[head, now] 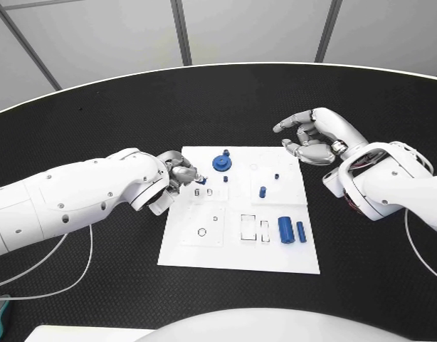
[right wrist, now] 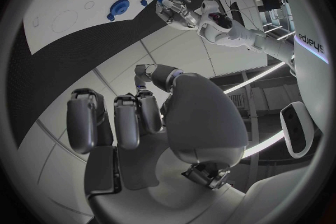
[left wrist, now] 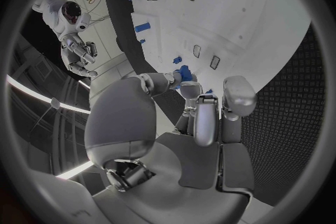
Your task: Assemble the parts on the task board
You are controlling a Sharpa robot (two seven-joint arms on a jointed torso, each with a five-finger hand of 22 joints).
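Observation:
The white task board (head: 234, 249) lies in the middle of the black table. My left hand (head: 181, 173) hangs over the board's far left edge and pinches a small blue part (left wrist: 185, 73) between thumb and a fingertip, just above two small rectangular slots (left wrist: 206, 56). A round blue part with a peg (head: 222, 162) stands near the board's far edge. A blue cylinder (head: 262, 191) and two larger blue parts (head: 292, 230) lie on the board's right side. My right hand (head: 316, 135) hovers off the board's far right corner, fingers loosely bent, holding nothing.
Outlined recesses (head: 208, 231) mark the board's near left part. A white cable (head: 34, 274) trails over the table at the near left, and another cable (head: 424, 249) curves at the right. The table's pale rim (head: 229, 66) arcs across the far side.

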